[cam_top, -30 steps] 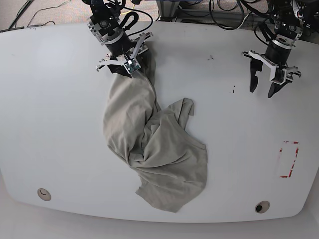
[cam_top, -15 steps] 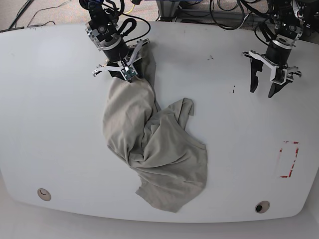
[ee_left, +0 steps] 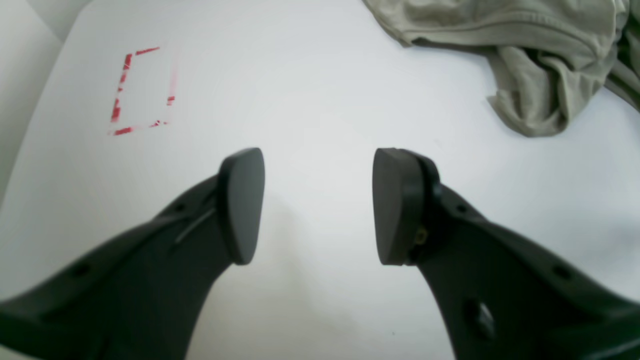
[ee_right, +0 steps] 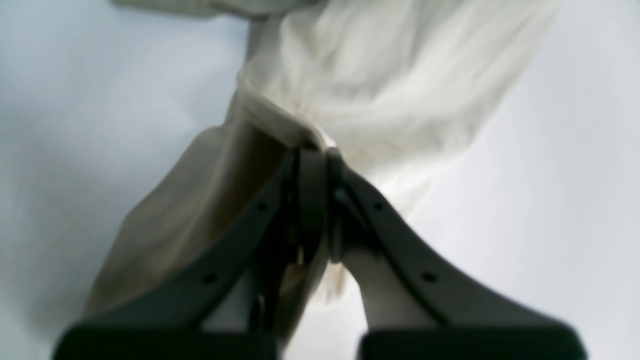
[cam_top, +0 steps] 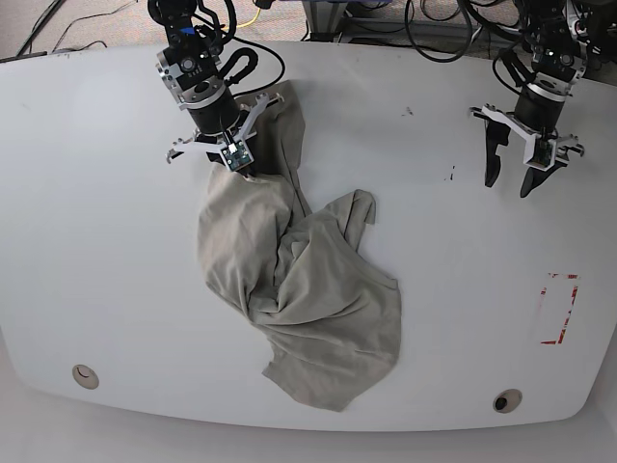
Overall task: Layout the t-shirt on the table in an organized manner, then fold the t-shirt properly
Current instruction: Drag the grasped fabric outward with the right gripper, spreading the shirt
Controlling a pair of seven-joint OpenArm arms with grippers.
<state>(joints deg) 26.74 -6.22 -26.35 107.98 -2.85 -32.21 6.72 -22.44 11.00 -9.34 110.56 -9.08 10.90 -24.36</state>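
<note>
Shirt (cam_top: 299, 289) lies crumpled in a long bunch down the middle of the table (cam_top: 106, 260), running from the far edge by the right arm toward the near edge, hem end nearest the camera. Right gripper (cam_top: 239, 164) is clamped tight on a fold at the shirt's far end; wrist view shows cloth (ee_right: 380, 85) pinched between its closed jaws, blurred. Left gripper (cam_top: 511, 181) hangs over bare table well apart from the shirt, jaws spread wide, nothing between them. Its fingers (ee_left: 242, 205) show in the wrist view, red rectangle mark (ee_left: 142, 90) beyond them, shirt edge at top right.
</note>
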